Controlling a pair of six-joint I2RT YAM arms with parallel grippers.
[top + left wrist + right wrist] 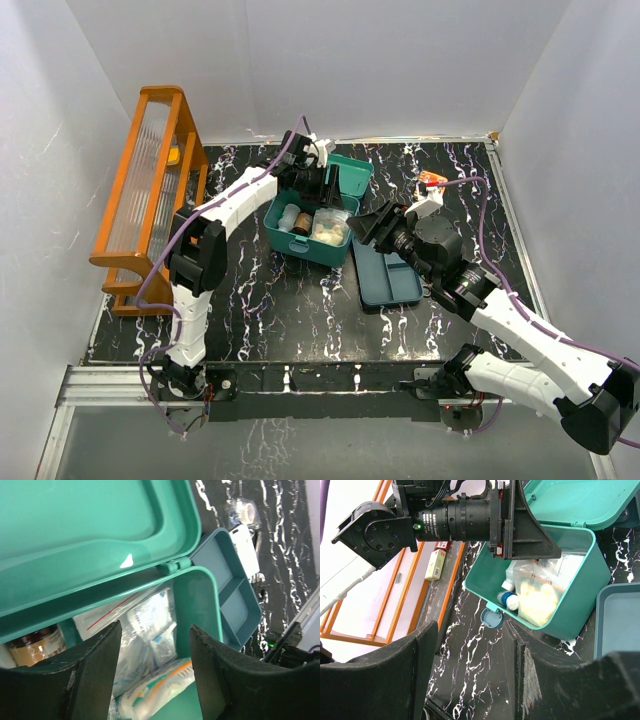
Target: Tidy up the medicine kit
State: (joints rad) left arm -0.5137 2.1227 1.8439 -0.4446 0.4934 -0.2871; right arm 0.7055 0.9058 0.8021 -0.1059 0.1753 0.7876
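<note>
The teal medicine kit box [305, 238] stands open at the table's middle, with its lid [347, 173] tipped back. It holds white packets [150, 630], a brown bottle [34, 645] and small white bottles [509, 600]. The three-compartment tray insert [390, 280] lies on the table to the right of the box. My left gripper [326, 190] is open and empty and hovers over the box's back edge, its fingers [95, 670] above the packets. My right gripper [366, 228] is open and empty, just right of the box, over the back end of the tray insert.
An orange wooden rack [150, 190] stands along the left wall, with a small pale carton [435, 564] on it. A tape roll [245, 511] and a white box [247, 545] lie beyond the tray. Small orange and white items [432, 182] sit at the back right.
</note>
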